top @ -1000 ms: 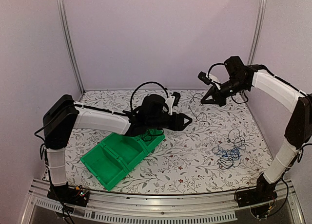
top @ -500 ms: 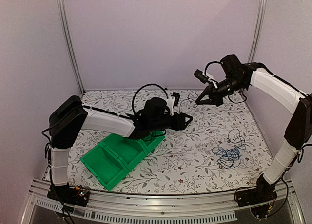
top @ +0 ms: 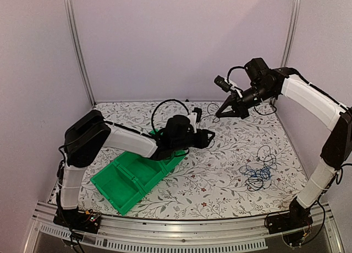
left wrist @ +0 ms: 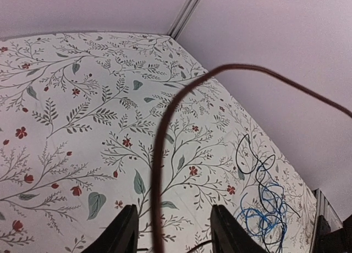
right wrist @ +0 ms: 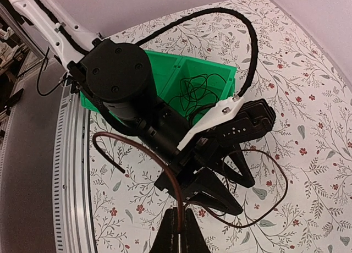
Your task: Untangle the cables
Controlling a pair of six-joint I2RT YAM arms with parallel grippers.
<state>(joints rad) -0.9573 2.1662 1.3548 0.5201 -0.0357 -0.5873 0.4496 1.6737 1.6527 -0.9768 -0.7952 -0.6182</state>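
Pinching a dark brown cable [right wrist: 137, 147] with the right fingers [right wrist: 171, 234], pressed tight together on it. Holding it raised off the tabletop [top: 209, 190], well beyond the far right corner of the green bin [top: 118, 184]. See that cable loop out both ways from the pinch. One run curls back toward the bin side and ends free; the other sags round on the side away from the bin.

Got the left fingers [left wrist: 127, 231] spread, low over the tabletop just past the bin's right end. See a cable of the same dark brown passing up through the gap between them in the left wrist view, then arcing away from the bin. Not clamped there; can't tell whether it touches either finger.

See a coiled black cable [right wrist: 198, 91] inside the bin's end compartment, the one nearest the left wrist.

See the rest of the cables [top: 258, 173], several black plus one blue, in a loose tangled heap. Lying flat on the tabletop well to the right of the bin, apart from both sets of fingers.
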